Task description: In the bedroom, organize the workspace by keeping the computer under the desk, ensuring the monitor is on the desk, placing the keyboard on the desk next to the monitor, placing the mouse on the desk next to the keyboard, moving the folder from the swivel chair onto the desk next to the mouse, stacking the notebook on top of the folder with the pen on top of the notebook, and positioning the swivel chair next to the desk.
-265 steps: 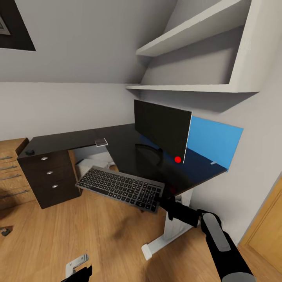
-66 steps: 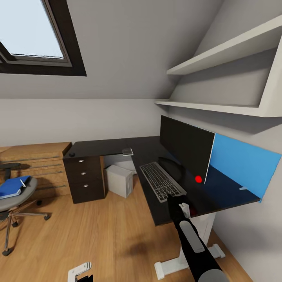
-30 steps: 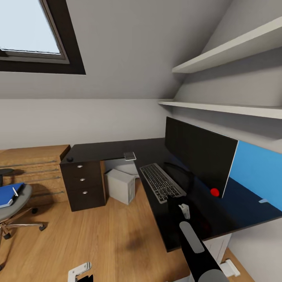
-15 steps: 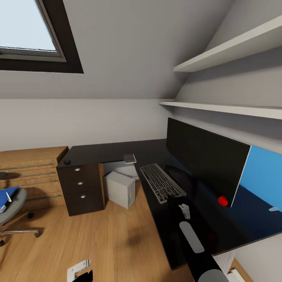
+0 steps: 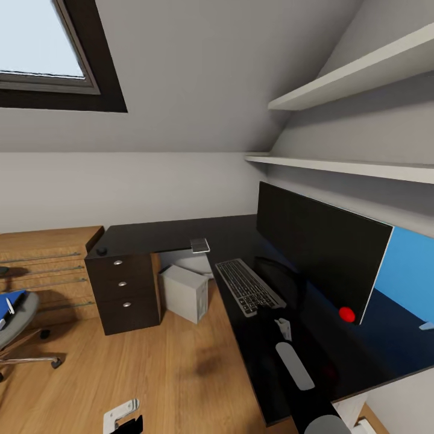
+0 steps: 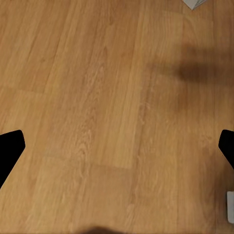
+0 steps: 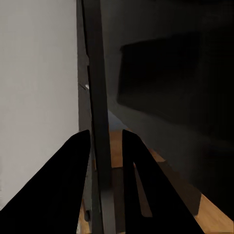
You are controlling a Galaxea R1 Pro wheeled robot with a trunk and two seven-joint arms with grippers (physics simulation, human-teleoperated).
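Note:
The keyboard point(image 5: 248, 286) is held just above the black desk point(image 5: 175, 229), just in front of the wide black monitor point(image 5: 319, 246). My right gripper point(image 5: 266, 312) is at the keyboard's near end. In the right wrist view its fingers point(image 7: 80, 180) are shut on the keyboard's thin edge point(image 7: 99, 122). The grey notebook point(image 5: 199, 245) sits at the desk's inner corner, and the mouse point(image 5: 102, 250) on its far left end. The computer point(image 5: 186, 292) stands under the desk. At the left edge, the swivel chair point(image 5: 17, 322) carries the blue folder point(image 5: 5, 301) and a white pen point(image 5: 10, 305). My left gripper point(image 5: 123, 417) hangs open over the floor point(image 6: 117, 107).
A dark drawer cabinet point(image 5: 123, 289) stands under the desk's left end, with a wooden drawer chest point(image 5: 45, 265) beside it. White shelves point(image 5: 337, 166) hang above the monitor and a blue back panel point(image 5: 413, 274) lies behind it. Open wooden floor point(image 5: 150, 367) spreads between chair and desk.
The keyboard, held in the air before the desk 8.8 s ago, is now held just above the desk. Over the last second the camera crept a little closer; the right gripper has stayed on the keyboard.

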